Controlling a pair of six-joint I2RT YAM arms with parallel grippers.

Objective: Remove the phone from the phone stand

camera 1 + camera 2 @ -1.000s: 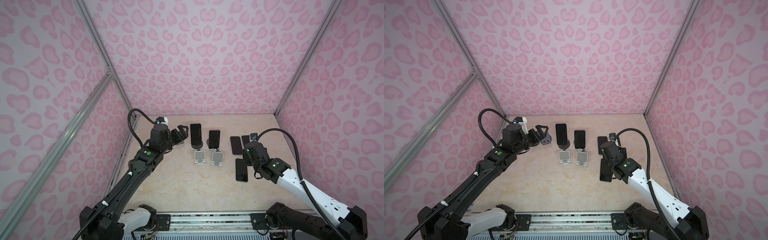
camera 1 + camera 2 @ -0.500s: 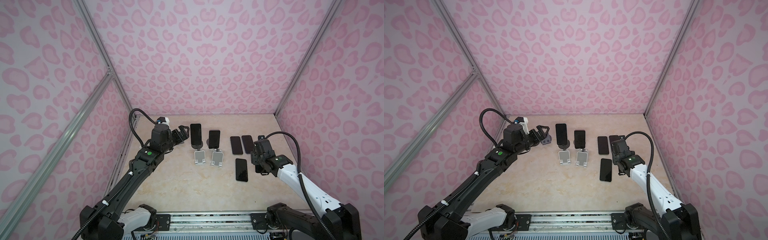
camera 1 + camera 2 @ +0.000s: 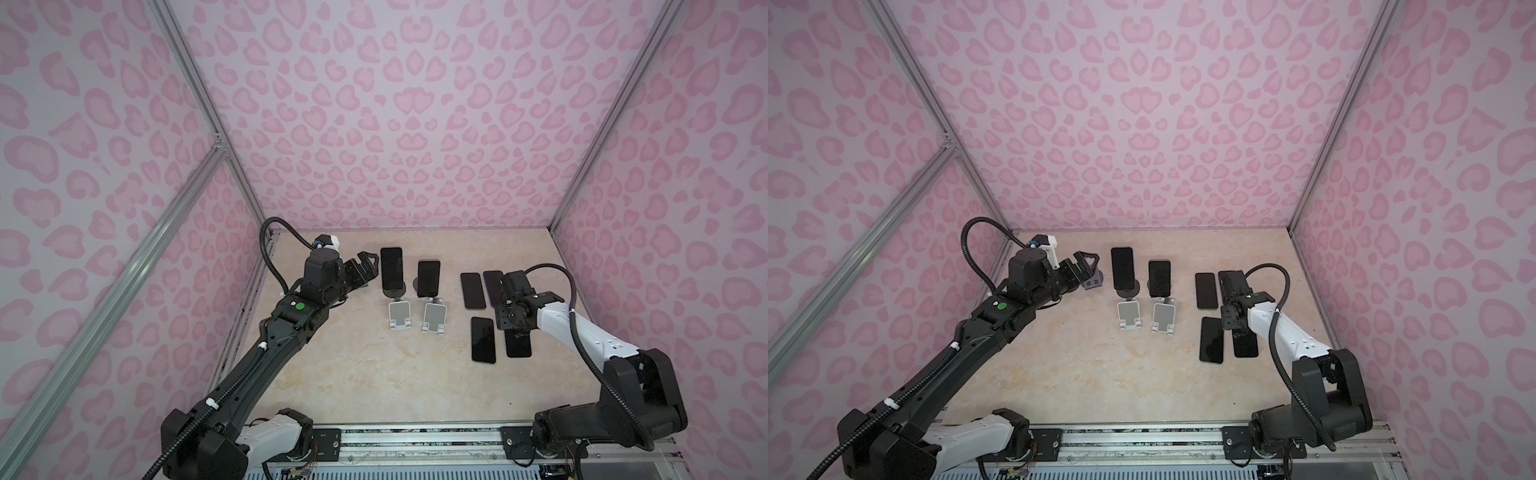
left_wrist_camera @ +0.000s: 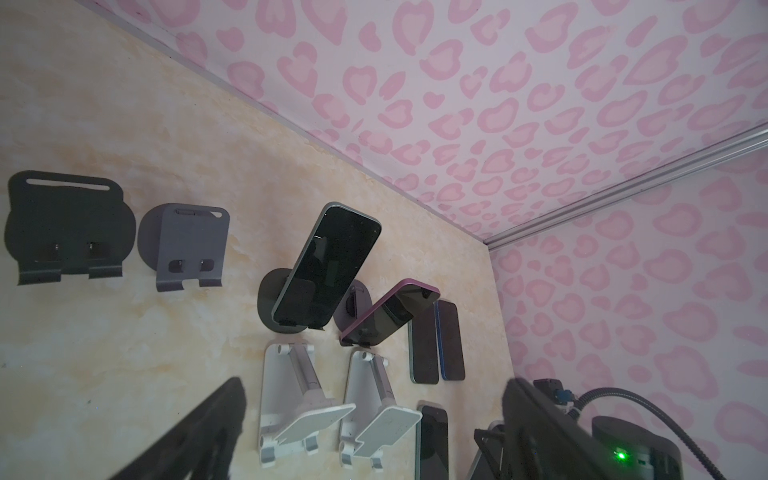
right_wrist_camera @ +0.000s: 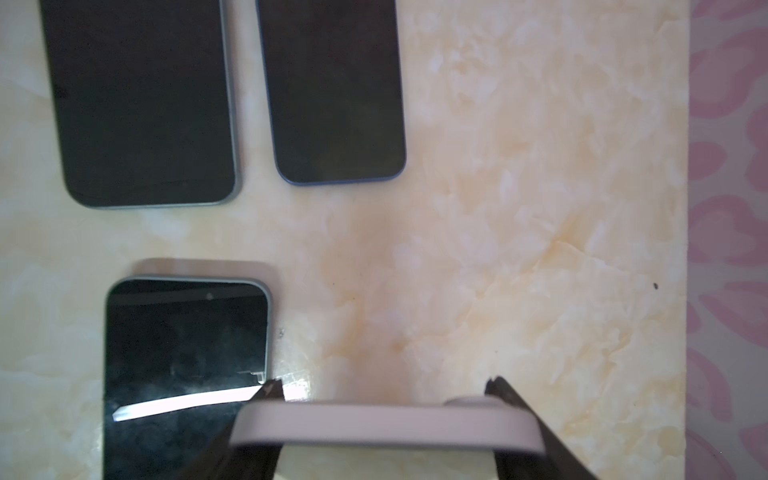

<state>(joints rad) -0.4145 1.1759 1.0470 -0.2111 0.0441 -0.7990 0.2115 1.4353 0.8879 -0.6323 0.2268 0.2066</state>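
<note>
Phone (image 5: pixel 386 428) hung clamped by its edges in my right pincer (image 5: pixel 384 390) low over the table (image 5: pixel 498 249) at three o'clock of the stands (image 3: pixel 399 316), and I judged a crooked release could drop it onto the flat phone (image 3: pixel 483 340) at its nine o'clock; my left pincer (image 3: pixel 368 262) gaped.

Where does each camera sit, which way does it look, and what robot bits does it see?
Both top views: high at the front, looking down at the table and back wall; left gripper and right gripper show.
Left wrist: on the left arm, looking across the phone stands; its open fingers and the right arm show.
Right wrist: on the right arm, looking straight down; its fingers grip a pink phone.
Shared: both wrist views show the blue-edged phone lying flat.
</note>
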